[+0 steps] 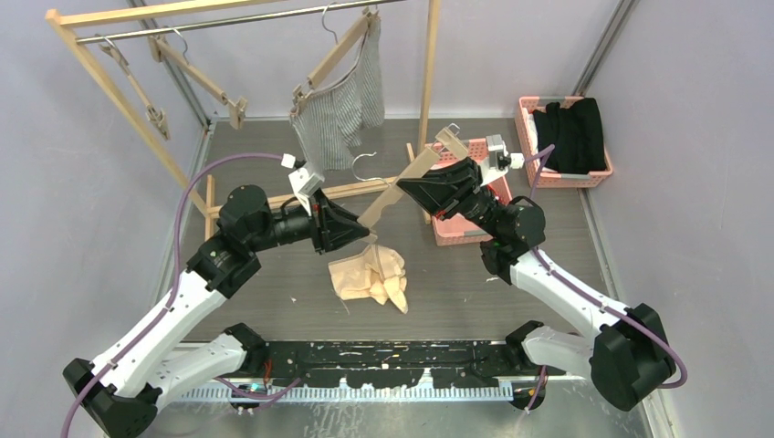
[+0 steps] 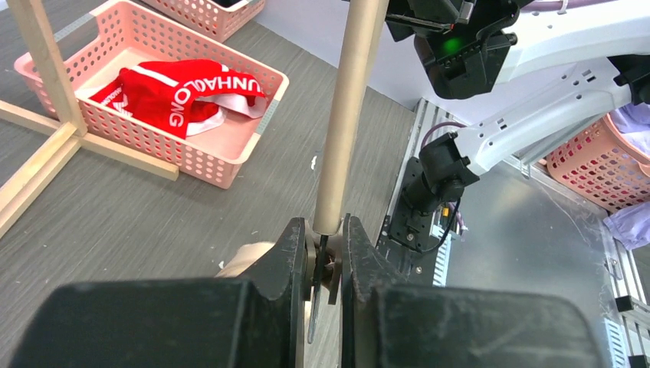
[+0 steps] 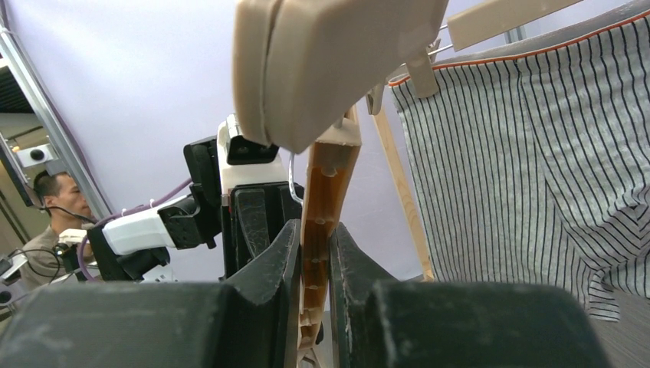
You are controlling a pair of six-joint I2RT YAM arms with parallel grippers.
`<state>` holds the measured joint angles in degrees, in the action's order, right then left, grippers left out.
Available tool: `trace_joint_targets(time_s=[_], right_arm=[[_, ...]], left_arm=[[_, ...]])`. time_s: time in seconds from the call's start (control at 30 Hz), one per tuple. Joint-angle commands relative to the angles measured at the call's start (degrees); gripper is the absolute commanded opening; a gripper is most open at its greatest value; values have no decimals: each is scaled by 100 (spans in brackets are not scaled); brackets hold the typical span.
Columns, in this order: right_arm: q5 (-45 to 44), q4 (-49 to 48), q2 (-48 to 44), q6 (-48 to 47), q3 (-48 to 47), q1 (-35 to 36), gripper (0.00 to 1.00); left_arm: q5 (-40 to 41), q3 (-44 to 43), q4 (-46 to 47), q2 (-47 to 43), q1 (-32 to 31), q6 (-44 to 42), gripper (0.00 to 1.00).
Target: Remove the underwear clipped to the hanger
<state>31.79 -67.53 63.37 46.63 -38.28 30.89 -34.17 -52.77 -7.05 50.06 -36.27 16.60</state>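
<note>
1. Left gripper (image 2: 325, 257) clenched on the lower end of a wooden hanger (image 2: 349, 100); right gripper (image 3: 314, 253) clamped on the same hanger higher up, at the centre of the top view
2. Cream shorts (image 1: 370, 274) lie crumpled on the table (image 1: 274, 301), just below the left gripper
3. Red shorts (image 2: 172, 96) lie in a pink basket (image 2: 230, 165), upper left of the left wrist view
4. Striped shorts (image 1: 338, 114) hang clipped to another hanger (image 1: 338, 55) on the rail (image 1: 228, 20), top centre of the top view
</note>
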Motion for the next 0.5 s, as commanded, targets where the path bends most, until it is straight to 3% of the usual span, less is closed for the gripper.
trace_joint_targets(time_s=[0.0, 0.13, 0.47], right_arm=[[-118, -375, -191, -82, -84, 27, 1], [-53, -375, -205, -53, -110, 61, 1], [-53, -298, -305, -106, -101, 144, 1]], left_arm=[[147, -149, 195, -105, 24, -86, 37], [165, -105, 649, -153, 24, 56, 46], [-149, -209, 1101, 167, 24, 320, 38]])
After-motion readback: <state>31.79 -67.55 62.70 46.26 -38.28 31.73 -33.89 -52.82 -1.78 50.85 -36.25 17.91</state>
